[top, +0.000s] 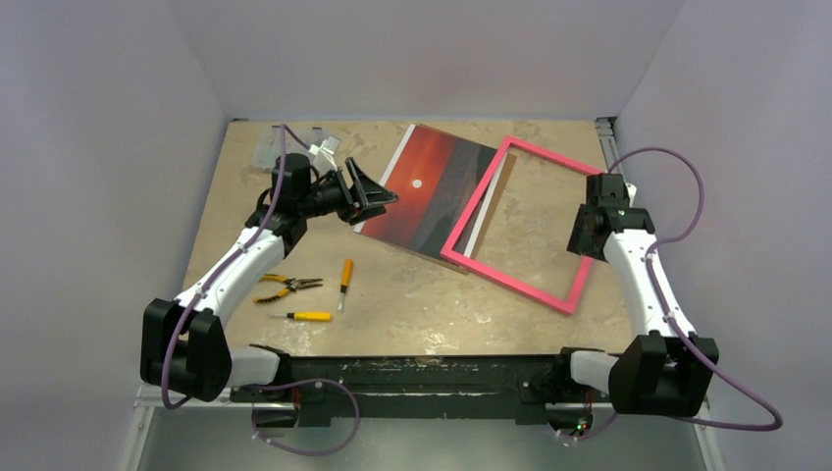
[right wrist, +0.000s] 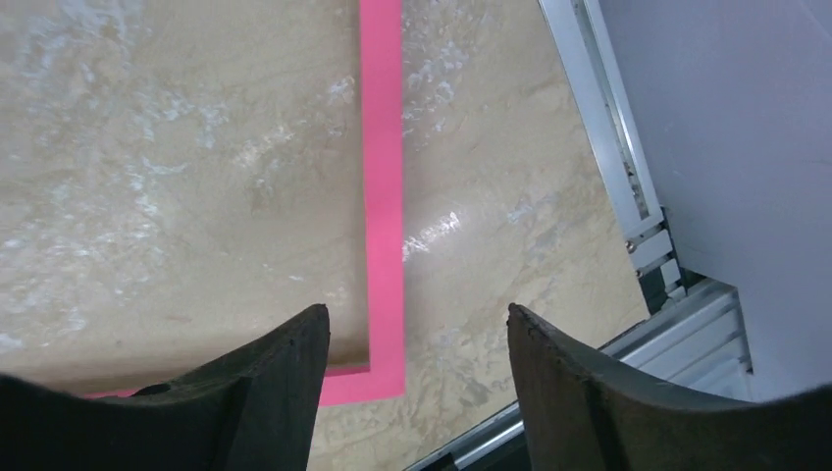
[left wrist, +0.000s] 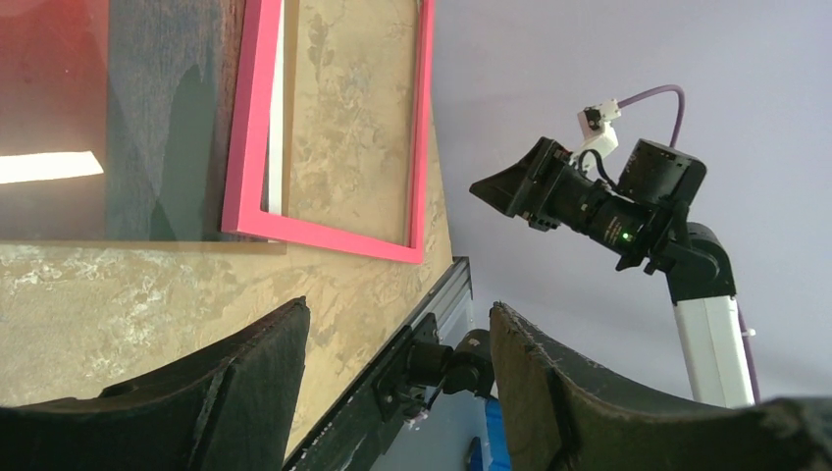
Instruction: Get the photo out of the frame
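Note:
The photo point(top: 429, 186), a red-orange sunset print with a white sun, lies flat at the back middle of the table. The pink frame point(top: 510, 280) lies to its right, with its left bar over the photo's right edge. My left gripper point(top: 378, 196) is open and empty, raised just left of the photo. In the left wrist view the photo point(left wrist: 98, 118) and frame point(left wrist: 334, 235) lie beyond my left gripper point(left wrist: 397, 309). My right gripper point(top: 587, 235) is open and empty above the frame's right bar. In the right wrist view the frame's corner point(right wrist: 385, 373) lies below my right gripper point(right wrist: 417, 314).
Yellow-handled pliers point(top: 285, 287) and two yellow screwdrivers point(top: 344, 278) point(top: 304, 316) lie at the front left. A clear plastic piece point(top: 268, 149) sits at the back left corner. Metal rails point(right wrist: 598, 118) run along the table's right and near edges.

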Controlling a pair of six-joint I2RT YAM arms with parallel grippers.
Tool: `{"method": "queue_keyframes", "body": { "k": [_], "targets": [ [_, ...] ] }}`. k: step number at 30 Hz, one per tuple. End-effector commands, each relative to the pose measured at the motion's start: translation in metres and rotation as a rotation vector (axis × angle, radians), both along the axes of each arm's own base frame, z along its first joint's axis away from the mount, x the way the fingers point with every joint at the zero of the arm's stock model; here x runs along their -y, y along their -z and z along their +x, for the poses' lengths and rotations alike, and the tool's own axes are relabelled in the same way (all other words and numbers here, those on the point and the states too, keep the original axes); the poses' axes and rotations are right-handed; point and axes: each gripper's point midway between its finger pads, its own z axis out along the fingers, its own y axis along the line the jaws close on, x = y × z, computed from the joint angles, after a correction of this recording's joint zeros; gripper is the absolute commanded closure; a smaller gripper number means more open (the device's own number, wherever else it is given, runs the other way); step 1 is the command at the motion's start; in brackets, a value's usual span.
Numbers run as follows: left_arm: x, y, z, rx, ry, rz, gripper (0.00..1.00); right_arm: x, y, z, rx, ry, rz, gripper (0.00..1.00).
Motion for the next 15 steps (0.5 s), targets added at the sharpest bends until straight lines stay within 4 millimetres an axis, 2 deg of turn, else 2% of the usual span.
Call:
{"method": "queue_keyframes", "body": {
  "k": [1, 3, 4, 5, 7, 9, 12, 15],
  "targets": [
    [0.005, -0.016, -0.004, 0.051, 0.027, -0.027, 0.35, -0.029, -0.038, 0.028, 0.146, -0.010, 0.066, 0.32],
    [0.005, -0.016, -0.004, 0.053, 0.027, -0.029, 0.35, -0.070, -0.040, 0.049, 0.262, -0.045, 0.214, 0.27],
    [0.005, -0.015, -0.004, 0.051, 0.027, -0.029, 0.35, -0.090, -0.043, 0.064, 0.343, -0.050, 0.287, 0.16],
    [0.005, -0.015, -0.004, 0.051, 0.027, -0.028, 0.35, -0.111, -0.041, 0.074, 0.390, -0.062, 0.357, 0.11],
    [0.005, -0.013, -0.003, 0.049, 0.024, -0.022, 0.35, -0.149, -0.033, 0.090, 0.447, -0.063, 0.452, 0.09],
    [0.004, -0.010, -0.002, 0.044, 0.022, -0.017, 0.35, -0.188, -0.016, 0.101, 0.424, -0.058, 0.505, 0.09],
    [0.005, -0.008, -0.001, 0.037, 0.024, -0.015, 0.35, -0.232, 0.002, 0.119, 0.382, -0.043, 0.530, 0.09],
    [0.005, -0.007, 0.000, 0.039, 0.022, -0.012, 0.35, -0.252, 0.012, 0.134, 0.334, 0.044, 0.440, 0.08]
  ]
}}
